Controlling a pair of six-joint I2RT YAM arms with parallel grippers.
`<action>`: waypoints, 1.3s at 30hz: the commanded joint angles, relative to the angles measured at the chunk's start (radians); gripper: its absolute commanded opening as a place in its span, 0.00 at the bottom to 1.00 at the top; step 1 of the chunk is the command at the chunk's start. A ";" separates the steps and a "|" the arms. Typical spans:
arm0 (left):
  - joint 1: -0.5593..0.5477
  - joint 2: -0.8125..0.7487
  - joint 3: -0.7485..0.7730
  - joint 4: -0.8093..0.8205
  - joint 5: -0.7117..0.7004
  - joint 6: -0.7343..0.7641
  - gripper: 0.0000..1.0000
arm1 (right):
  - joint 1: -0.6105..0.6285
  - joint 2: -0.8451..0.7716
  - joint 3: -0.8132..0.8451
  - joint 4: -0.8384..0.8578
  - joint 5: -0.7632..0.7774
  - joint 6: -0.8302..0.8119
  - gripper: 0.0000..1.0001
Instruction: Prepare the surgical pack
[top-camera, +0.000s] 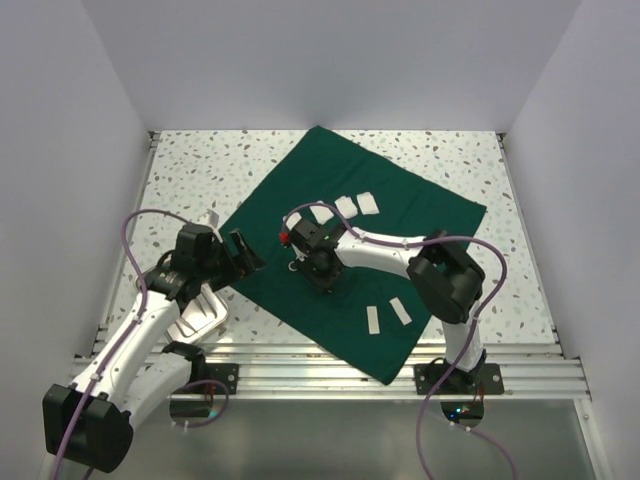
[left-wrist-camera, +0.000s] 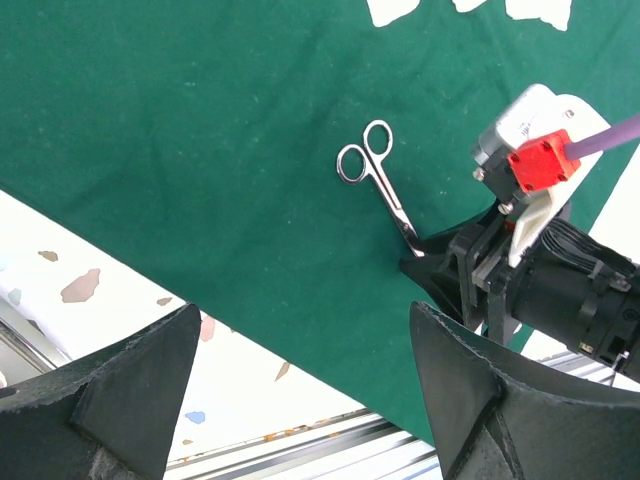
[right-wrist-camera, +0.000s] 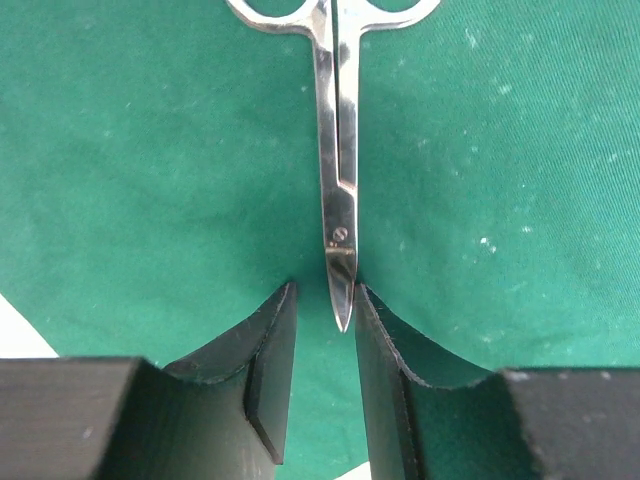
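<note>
The dark green drape (top-camera: 400, 215) lies spread flat as a big square sheet, one corner hanging over the near rail. Steel scissors (right-wrist-camera: 338, 200) lie closed on it, also showing in the left wrist view (left-wrist-camera: 375, 170). My right gripper (right-wrist-camera: 325, 300) is down on the drape, jaws narrowly open, straddling the blade tip; the right finger is at the blade and a gap shows on the left. My left gripper (left-wrist-camera: 305, 315) is wide open and empty above the drape's left edge (left-wrist-camera: 200, 150). White pads (top-camera: 345, 207) lie on the far part of the drape.
Two white strips (top-camera: 386, 315) lie on the drape's near right part. A bare steel tray (top-camera: 200, 315) sits on the speckled table under my left arm. The metal rail (top-camera: 330, 365) runs along the near edge. White walls close in on three sides.
</note>
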 joint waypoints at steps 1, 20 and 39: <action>-0.008 -0.012 -0.007 0.038 0.012 -0.009 0.88 | 0.000 0.034 0.045 -0.016 0.033 0.004 0.33; -0.066 -0.001 -0.163 0.242 0.104 -0.144 0.92 | -0.001 -0.023 0.061 -0.051 0.041 0.057 0.00; -0.176 0.212 -0.172 0.556 0.072 -0.331 0.86 | -0.039 -0.142 0.022 -0.002 -0.218 0.114 0.00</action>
